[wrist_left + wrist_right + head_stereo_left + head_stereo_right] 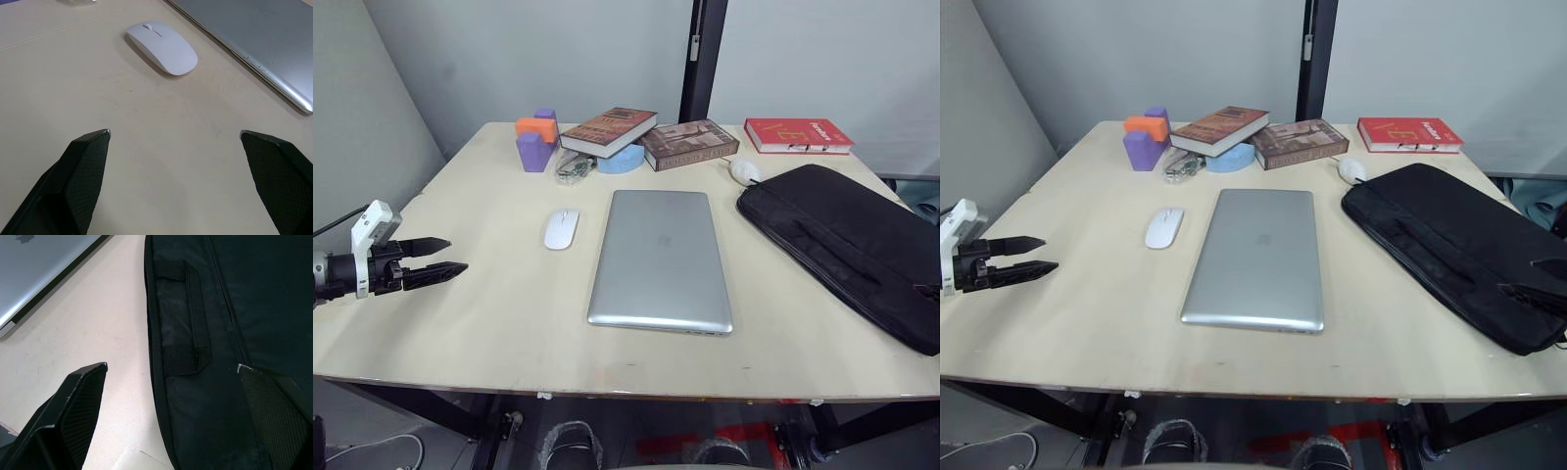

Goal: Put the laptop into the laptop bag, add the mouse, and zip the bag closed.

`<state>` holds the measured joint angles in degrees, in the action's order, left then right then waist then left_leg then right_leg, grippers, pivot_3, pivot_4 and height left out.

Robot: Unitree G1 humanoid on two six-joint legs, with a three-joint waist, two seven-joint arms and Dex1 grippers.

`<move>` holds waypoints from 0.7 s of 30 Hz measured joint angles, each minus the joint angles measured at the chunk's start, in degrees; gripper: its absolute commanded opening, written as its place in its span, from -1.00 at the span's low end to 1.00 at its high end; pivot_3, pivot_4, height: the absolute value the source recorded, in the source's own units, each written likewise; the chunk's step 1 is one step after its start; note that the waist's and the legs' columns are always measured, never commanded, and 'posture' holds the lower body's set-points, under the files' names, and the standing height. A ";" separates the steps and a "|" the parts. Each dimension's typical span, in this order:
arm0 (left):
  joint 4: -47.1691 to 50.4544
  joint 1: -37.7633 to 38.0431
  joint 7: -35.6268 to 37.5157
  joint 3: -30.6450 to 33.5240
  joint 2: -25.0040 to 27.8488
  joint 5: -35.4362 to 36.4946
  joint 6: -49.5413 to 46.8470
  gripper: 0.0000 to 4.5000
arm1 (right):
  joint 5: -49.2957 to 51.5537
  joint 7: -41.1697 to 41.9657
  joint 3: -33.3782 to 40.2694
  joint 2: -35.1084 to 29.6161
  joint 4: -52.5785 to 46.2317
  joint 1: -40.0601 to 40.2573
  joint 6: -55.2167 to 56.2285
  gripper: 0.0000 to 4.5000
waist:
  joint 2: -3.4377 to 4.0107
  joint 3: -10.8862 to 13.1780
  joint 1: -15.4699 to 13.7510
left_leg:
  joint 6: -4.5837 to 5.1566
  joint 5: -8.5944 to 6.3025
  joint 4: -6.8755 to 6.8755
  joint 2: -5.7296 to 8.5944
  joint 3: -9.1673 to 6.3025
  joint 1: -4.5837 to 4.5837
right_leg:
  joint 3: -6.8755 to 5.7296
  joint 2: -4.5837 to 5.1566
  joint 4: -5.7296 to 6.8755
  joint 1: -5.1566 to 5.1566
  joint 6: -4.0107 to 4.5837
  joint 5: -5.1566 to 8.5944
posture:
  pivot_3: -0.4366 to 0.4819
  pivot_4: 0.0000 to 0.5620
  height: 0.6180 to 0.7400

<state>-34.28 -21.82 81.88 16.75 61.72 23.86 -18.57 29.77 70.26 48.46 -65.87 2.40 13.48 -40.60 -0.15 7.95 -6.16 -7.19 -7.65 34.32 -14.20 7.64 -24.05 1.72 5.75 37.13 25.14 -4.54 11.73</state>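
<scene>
The closed silver-grey laptop (661,257) lies flat at the table's middle. The white mouse (561,228) rests just left of it, also seen ahead of my left fingers (163,46). The black laptop bag (847,245) lies flat at the right, angled, its handle (188,318) facing the laptop. My left gripper (457,254) hovers open over the table's left edge, pointing toward the mouse, with nothing between its fingers. My right gripper (172,366) is open above the bag's near edge, one finger over the table and the other over the bag.
Along the back edge sit purple and orange blocks (536,137), a book on a blue object, another book (688,143) and a red book (798,135). A small white object (744,171) lies by the bag's far corner.
</scene>
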 measured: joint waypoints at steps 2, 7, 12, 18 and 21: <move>0.02 -0.22 -0.10 -0.07 -0.07 0.00 -0.15 0.99 | 0.09 -0.14 -0.01 0.06 -0.12 -0.06 -0.22 1.00 | 0.00 0.00 0.00 | 0.00 0.00 0.00 0.00 0.00 0.00 | 0.00 0.00 0.00 -0.01 0.00 0.00 | -0.05 -0.47 0.75; 4.78 -2.26 -1.99 -1.01 -2.10 0.68 -4.47 0.99 | 2.43 -1.66 -0.14 1.84 -2.96 -2.84 -2.14 1.00 | 0.00 0.00 -0.12 | 0.01 0.01 0.05 0.00 -0.01 0.01 | 0.00 0.01 0.05 -0.03 0.01 0.00 | -0.05 -0.47 0.75; 9.36 -4.64 -5.92 -3.99 -6.26 1.13 -12.59 0.99 | 3.06 -4.15 -0.59 3.95 -3.44 -4.87 -2.53 1.00 | 0.00 -0.01 -0.22 | 0.02 0.01 0.09 0.01 -0.02 -0.01 | -0.01 0.01 0.06 -0.04 0.01 -0.01 | -0.05 -0.47 0.75; 13.42 -11.36 -10.38 -7.55 -12.58 4.29 -26.35 0.99 | 6.57 -8.07 -2.22 7.28 -9.19 -6.95 -5.05 1.00 | 0.00 -0.01 -0.40 | 0.04 0.02 0.20 0.01 -0.03 -0.01 | 0.00 0.01 0.19 -0.03 0.02 -0.01 | -0.05 -0.47 0.75; 14.36 -13.74 -11.56 -9.68 -14.97 6.56 -34.48 0.99 | 8.50 -10.50 -3.03 9.66 -13.88 -6.93 -6.79 1.00 | 0.02 -0.02 -0.37 | 0.04 0.02 0.20 0.02 -0.03 -0.02 | 0.01 0.01 0.19 -0.02 0.02 -0.01 | -0.05 -0.47 0.75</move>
<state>-19.91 -35.56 70.32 7.07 46.75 30.41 -53.05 38.27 59.77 45.44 -56.21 -11.48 6.55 -47.39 -0.14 7.94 -6.53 -7.14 -7.63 34.51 -14.18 7.61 -24.07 1.73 5.76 37.32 25.12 -4.51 11.72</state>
